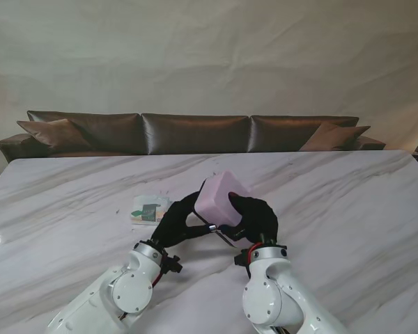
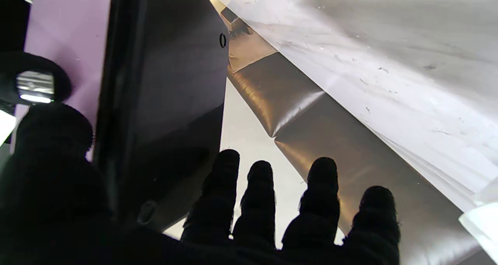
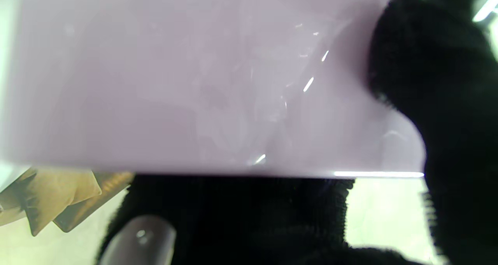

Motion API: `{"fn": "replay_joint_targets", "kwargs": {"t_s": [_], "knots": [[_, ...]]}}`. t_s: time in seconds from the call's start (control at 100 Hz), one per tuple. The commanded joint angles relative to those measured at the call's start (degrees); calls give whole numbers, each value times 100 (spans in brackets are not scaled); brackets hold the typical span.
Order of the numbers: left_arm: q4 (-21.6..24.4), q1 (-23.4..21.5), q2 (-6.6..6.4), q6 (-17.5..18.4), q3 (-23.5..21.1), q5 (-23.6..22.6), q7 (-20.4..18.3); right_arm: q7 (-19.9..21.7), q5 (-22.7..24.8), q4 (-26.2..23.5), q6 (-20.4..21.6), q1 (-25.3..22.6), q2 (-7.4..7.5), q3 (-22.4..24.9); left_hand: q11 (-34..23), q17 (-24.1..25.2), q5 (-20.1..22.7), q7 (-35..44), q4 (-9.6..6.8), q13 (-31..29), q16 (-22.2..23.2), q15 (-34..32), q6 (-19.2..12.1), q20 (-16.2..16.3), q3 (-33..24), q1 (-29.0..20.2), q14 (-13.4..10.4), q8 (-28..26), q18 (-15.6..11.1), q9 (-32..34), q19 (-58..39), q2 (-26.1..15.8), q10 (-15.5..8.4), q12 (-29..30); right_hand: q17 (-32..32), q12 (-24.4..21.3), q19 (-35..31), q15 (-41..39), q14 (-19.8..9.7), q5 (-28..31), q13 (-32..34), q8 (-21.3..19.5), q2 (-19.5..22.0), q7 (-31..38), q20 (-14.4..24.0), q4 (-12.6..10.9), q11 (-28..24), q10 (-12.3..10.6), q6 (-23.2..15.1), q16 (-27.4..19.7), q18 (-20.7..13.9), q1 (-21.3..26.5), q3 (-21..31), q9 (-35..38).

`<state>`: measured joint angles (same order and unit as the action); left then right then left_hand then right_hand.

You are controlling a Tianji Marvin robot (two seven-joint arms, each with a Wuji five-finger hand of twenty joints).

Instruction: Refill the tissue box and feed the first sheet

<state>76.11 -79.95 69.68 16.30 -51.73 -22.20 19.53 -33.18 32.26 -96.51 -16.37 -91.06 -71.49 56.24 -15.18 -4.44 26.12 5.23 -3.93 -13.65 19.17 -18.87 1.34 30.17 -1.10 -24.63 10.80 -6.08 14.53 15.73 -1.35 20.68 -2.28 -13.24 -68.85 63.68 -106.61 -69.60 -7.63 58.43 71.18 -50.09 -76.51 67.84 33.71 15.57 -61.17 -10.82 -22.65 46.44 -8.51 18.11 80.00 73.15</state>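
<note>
A pink tissue box (image 1: 223,197) is held tilted above the table's middle; it fills the right wrist view (image 3: 194,82). My right hand (image 1: 259,217) grips it from the right, thumb (image 3: 428,82) on one face and fingers beneath. My left hand (image 1: 173,221) reaches its lower left side. A dark base panel (image 2: 167,82) stands off the pink box (image 2: 66,35), between my left thumb (image 2: 50,140) and the straight, spread fingers (image 2: 258,195); whether they grip it is unclear. A wrapped tissue pack (image 1: 150,209) lies on the table to the left.
The white marble table (image 1: 348,202) stretches wide on both sides. A brown leather sofa (image 1: 195,132) runs along its far edge, with a pale wall behind.
</note>
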Motion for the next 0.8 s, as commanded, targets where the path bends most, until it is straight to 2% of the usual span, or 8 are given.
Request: {"fn": "replay_joint_targets", "kwargs": {"t_s": [0.0, 0.08, 0.11, 0.27, 0.36, 0.45, 0.6, 0.79], "knots": [[-73, 30, 65, 24, 19, -9, -60, -12, -41, 9, 71, -106, -81, -44, -177, -171, 9, 54, -148, 5, 150, -176, 100, 359, 17, -27, 12, -26, -478, -67, -6263, 7, 117, -115, -146, 215, -1018, -2452, 147, 212, 439, -47, 74, 165, 125, -419, -752, -24, -210, 412, -1240, 693, 996, 683], [-154, 74, 105, 43, 46, 141, -49, -152, -161, 44, 153, -164, -130, -62, -362, -338, -83, 380, -157, -43, 298, -310, 191, 549, 10, -51, 41, -217, -658, -48, -6491, 28, 161, -222, -146, 215, -1019, -2452, 147, 209, 439, -44, 72, 167, 124, -413, -752, -24, -204, 413, -1239, 695, 996, 683], [-181, 87, 121, 56, 52, 218, -57, -204, -218, 47, 180, -190, -151, -69, -462, -400, -156, 579, -162, -61, 364, -368, 228, 604, 11, -54, 77, -332, -715, -70, -6569, 36, 345, -281, -146, 215, -1019, -2452, 147, 209, 439, -43, 76, 168, 124, -413, -752, -24, -201, 413, -1239, 696, 996, 683], [-318, 148, 191, 272, 75, 761, -225, -359, -648, 158, 453, -241, -256, -118, -783, -589, -395, 1202, -197, -228, 491, -486, 336, 673, -5, -113, 226, -680, -799, 7, -6709, 116, 390, -462, -142, 211, -1023, -2454, 188, 202, 438, -34, 68, 179, 122, -419, -752, 5, -158, 412, -1211, 718, 995, 688], [-376, 178, 200, 434, 87, 1146, -473, -364, -874, 250, 633, -235, -296, -173, -721, -391, -564, 1263, -249, -106, 347, -278, 386, 450, -26, -95, 237, -710, -607, -34, -6280, 138, 410, -437, -142, 210, -1034, -2460, 200, 199, 438, -27, 75, 185, 121, -421, -754, 16, -144, 412, -1184, 722, 996, 692], [-418, 200, 188, 587, 94, 1553, -782, -337, -1056, 324, 781, -219, -323, -236, -490, -66, -683, 982, -320, 100, 90, -55, 443, 56, -68, -92, 203, -547, -353, -168, -5575, 173, 436, -307, -142, 209, -1039, -2463, 206, 197, 437, -24, 81, 190, 120, -424, -755, 24, -136, 412, -1173, 726, 996, 693], [-512, 252, 166, 766, 103, 2272, -1304, -277, -1286, 438, 993, -168, -357, -344, -163, 338, -797, 510, -454, 407, -192, 127, 557, -498, -158, -178, 169, -281, -248, -377, -4710, 287, 523, -111, -142, 210, -1047, -2474, 221, 189, 436, -17, 84, 202, 117, -428, -759, 30, -106, 414, -1155, 736, 996, 697], [-733, 335, 201, 983, 126, 3262, -1859, -272, -1484, 513, 1168, -117, -405, -464, -64, 270, -923, 499, -573, 411, -214, 100, 625, -478, -246, -359, 151, -275, -388, -388, -4801, 445, 496, -50, -143, 210, -1058, -2482, 224, 192, 436, -12, 88, 207, 116, -432, -759, 27, -108, 415, -1148, 735, 996, 700]]}}
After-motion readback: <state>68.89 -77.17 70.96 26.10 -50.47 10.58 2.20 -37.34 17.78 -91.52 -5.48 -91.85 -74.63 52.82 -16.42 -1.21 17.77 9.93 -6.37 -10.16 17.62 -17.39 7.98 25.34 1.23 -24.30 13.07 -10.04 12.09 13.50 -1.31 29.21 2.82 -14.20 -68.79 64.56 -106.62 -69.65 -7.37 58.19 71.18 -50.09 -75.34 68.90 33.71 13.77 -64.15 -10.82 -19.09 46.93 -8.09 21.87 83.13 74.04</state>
